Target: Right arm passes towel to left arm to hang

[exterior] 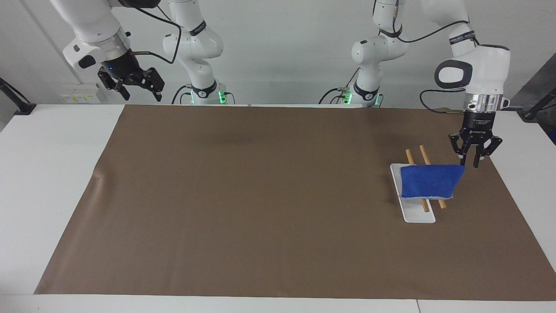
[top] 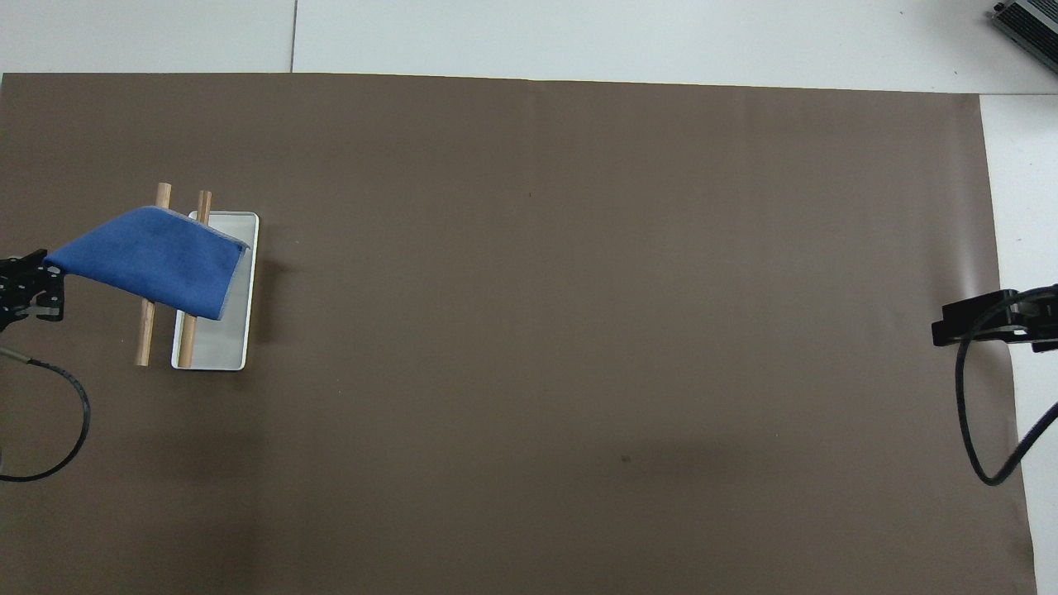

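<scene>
Hanging step, at release — towel (exterior: 429, 181) lay draped over the two wooden rods (exterior: 423, 155) above the white tray (exterior: 419, 216), toward the left arm's end. Left gripper (exterior: 474, 164) stood just beside its corner, fingers parted, grasping nothing. Right gripper (exterior: 130, 84) waited, spread, empty. Next, judged: lift clear without snagging cloth.

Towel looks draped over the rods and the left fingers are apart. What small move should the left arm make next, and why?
Probably lift the left gripper straight up and clear. Its fingers stand open beside the towel's upper corner, and the towel lies across the two wooden rods over the white tray. A sideways pull could snag that corner and drag the towel off. The right gripper waits raised at its own end.
</scene>
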`<move>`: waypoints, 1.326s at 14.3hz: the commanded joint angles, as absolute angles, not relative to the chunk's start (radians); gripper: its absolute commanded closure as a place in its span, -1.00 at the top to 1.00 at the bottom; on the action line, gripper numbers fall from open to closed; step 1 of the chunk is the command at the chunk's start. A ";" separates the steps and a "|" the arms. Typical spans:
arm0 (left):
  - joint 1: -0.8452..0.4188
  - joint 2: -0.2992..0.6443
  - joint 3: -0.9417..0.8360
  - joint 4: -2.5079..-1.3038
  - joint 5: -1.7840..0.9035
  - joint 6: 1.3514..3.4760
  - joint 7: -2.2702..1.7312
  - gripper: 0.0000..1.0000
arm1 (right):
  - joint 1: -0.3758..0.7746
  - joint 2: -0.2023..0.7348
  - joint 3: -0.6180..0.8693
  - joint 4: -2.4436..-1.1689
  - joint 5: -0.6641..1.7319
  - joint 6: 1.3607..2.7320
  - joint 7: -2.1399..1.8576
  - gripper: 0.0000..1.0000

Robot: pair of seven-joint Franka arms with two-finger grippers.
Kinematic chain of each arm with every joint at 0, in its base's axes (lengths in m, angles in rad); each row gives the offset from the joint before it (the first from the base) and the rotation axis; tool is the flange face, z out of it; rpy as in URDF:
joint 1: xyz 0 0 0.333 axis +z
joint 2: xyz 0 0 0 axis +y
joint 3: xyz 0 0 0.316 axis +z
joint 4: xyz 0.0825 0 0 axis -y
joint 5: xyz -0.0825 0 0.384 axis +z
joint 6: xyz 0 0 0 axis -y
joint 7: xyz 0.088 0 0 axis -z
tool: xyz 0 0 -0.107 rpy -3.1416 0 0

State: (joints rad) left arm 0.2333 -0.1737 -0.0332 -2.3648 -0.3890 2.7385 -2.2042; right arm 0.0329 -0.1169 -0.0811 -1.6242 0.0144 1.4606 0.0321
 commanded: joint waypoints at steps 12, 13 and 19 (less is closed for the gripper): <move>-0.042 -0.155 -0.046 -2.100 -0.028 2.413 -1.993 1.00 | 0.002 0.022 -0.078 -1.511 0.025 1.431 0.057 1.00; -0.073 -0.152 -0.046 -2.086 -0.022 2.413 -1.917 1.00 | 0.002 0.018 -0.077 -1.511 0.025 1.434 0.058 1.00; -0.187 -0.109 -0.046 -1.991 -0.008 2.355 -1.240 1.00 | 0.002 0.012 -0.075 -1.516 0.021 1.430 0.052 1.00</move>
